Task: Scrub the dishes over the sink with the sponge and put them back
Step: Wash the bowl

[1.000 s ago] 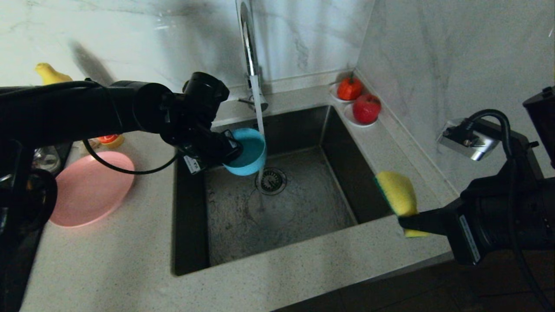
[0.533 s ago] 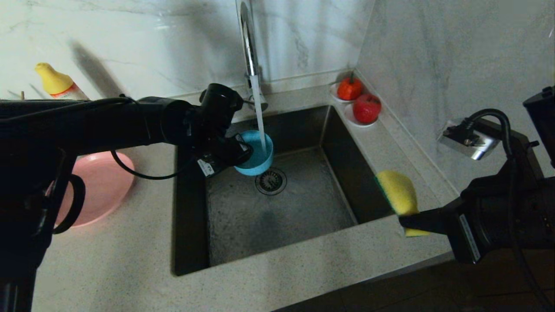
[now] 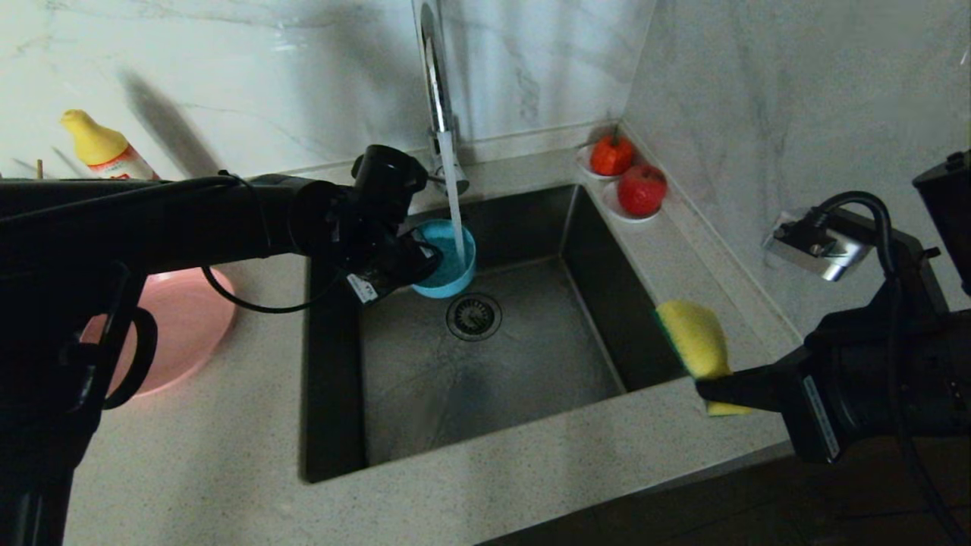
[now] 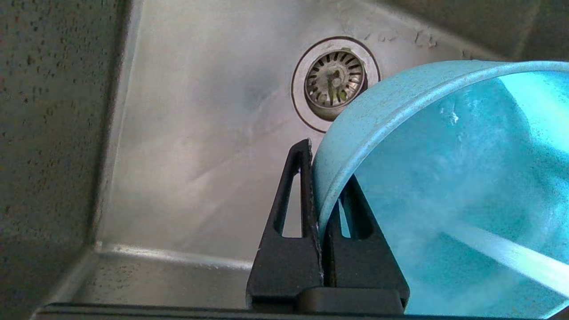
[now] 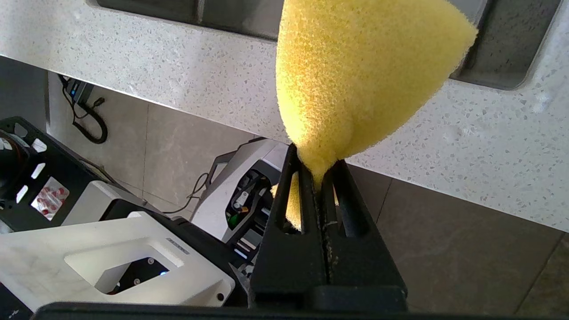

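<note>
Nearest you, the right gripper (image 3: 717, 387) hangs over the front right corner of the counter (image 3: 531, 470), its fingers pinched hard on the lower edge of the sponge (image 3: 694, 337), which stands up yellow with its green face turned toward the sink (image 3: 334, 394). Leave that grip as it is; the sponge is squeezed to a thin wedge between the fingers and looks secure. Farther in, the left gripper (image 3: 421, 262) reaches across from the left and clamps the rim of the teal bowl (image 3: 455, 258), one finger inside the wall and one outside, with the bowl tipped so the stream from the tap (image 3: 432, 83) falls into it above and just behind the drain strainer (image 3: 474, 316). For wetting, you do well to hold the bowl under the stream and roll it slowly so water runs round the whole inner wall; a rim pinch on a wet bowl may slip, so avoid quick wrist turns. The basin floor in front of the drain is open, and that is likely the best place to bring sponge and bowl together. Watch the sink's right wall as the sponge crosses it, and the tap spout close above the left wrist. The pink plate (image 3: 190, 318) waits on the counter to the left, partly hidden behind the left arm.
</note>
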{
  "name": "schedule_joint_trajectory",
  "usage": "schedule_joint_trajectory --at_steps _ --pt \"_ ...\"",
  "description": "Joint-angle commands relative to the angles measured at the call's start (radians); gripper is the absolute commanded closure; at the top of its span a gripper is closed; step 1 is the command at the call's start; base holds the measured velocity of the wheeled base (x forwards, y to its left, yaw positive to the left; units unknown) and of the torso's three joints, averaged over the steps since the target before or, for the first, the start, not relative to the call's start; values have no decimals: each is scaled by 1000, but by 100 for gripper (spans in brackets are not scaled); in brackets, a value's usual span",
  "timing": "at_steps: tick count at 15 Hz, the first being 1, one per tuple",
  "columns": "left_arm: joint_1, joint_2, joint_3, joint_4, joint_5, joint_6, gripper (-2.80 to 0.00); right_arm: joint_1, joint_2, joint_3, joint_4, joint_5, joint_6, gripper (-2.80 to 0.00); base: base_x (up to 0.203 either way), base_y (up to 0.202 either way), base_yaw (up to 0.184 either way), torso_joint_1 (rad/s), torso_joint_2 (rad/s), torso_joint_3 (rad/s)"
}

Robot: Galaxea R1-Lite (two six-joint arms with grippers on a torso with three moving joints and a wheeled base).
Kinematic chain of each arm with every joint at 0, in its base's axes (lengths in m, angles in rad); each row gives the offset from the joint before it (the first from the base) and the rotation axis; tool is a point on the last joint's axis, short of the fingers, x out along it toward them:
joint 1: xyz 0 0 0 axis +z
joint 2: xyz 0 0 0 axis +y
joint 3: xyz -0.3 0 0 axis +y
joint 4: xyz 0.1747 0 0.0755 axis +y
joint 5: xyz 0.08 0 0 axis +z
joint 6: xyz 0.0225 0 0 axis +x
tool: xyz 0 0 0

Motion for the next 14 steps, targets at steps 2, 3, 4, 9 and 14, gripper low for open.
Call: schedule_joint_trajectory --at_steps 2,3,4,9,14 --pt "-1 15 1 3 17 -10 0 0 -3 -3 2 0 1 0 0 0 0 0 0 0" --pt "-4 22 -1 1 35 -10 0 0 -4 -2 2 1 1 0 0 0 0 0 0 0" --pt "-11 27 -2 0 46 -10 0 0 -4 -2 2 1 1 0 0 0 0 0 0 0" --pt "-14 37 -2 -13 46 -11 0 0 2 1 2 3 1 0 0 0 0 0 0 0" --pt "-35 29 6 19 48 -9 0 0 1 -2 1 3 1 0 0 0 0 0 0 0"
